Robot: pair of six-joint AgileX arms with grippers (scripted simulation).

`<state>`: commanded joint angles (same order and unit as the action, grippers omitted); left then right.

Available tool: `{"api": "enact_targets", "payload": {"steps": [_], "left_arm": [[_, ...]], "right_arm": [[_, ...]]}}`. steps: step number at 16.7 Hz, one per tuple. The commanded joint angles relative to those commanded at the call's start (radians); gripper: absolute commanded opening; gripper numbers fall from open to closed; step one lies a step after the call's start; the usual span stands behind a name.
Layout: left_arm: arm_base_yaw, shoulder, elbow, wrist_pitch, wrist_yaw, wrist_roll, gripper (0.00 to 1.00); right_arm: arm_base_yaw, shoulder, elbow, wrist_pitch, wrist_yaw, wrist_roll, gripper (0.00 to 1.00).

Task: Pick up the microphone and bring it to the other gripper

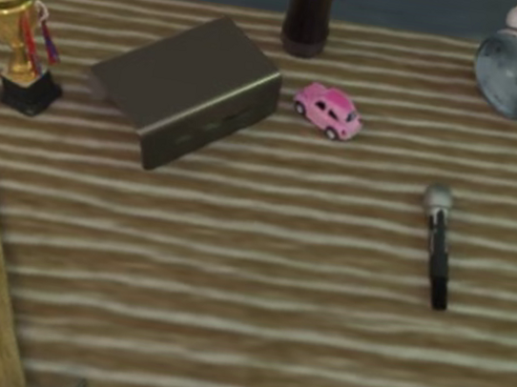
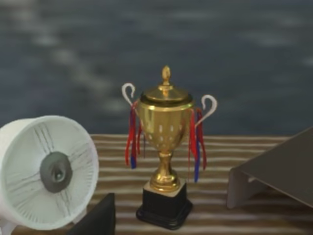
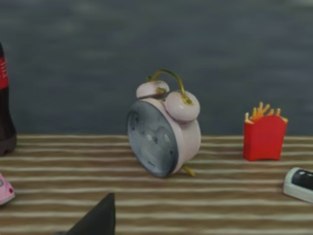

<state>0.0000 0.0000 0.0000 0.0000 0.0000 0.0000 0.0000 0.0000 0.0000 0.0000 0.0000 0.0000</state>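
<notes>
Left tool: only a dark tip (image 2: 98, 218) shows at the low edge of the left wrist view. I cannot tell if it is apart or together.
Right tool: only a dark tip (image 3: 95, 218) shows at the low edge of the right wrist view. I cannot tell its state either.
Arms from above: neither tool shows in the top view. Both look parked near the close edge of the desk.
Task thing: the slim black stick microphone with a small round silver mesh head (image 1: 437, 243) lies flat on the brown striped desk (image 1: 221, 323), on the right side, with nothing touching it.
Long axis: it runs from near to far. The black handle end is closer and the silver head is farther.
Nearer arm: I think the right arm, since the microphone is on its side. It should reach forward and close across the thin handle.
Other things: the pink toy car (image 1: 329, 111) and the dark grey box (image 1: 187, 87) sit farther back, well apart from it.
Only in the top view: the whole microphone.
Only in the right wrist view: a red box of fries (image 3: 264, 134), beyond the pink alarm clock (image 3: 164, 132).
Only in the left wrist view: a white round fan (image 2: 46, 171), beside the gold trophy cup (image 2: 165, 147).
</notes>
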Motion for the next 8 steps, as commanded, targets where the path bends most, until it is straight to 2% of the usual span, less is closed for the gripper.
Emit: {"api": "enact_targets", "payload": {"steps": [4, 8], "left_arm": [[0.0, 0.0, 0.0, 0.0, 0.0, 0.0, 1.0], [0.0, 0.0, 0.0, 0.0, 0.0, 0.0, 1.0]], "right_arm": [[0.008, 0.031, 0.03, -0.019, 0.0, 0.008, 1.0], [0.049, 0.22, 0.197, -0.125, 0.003, 0.054, 1.0]]}}
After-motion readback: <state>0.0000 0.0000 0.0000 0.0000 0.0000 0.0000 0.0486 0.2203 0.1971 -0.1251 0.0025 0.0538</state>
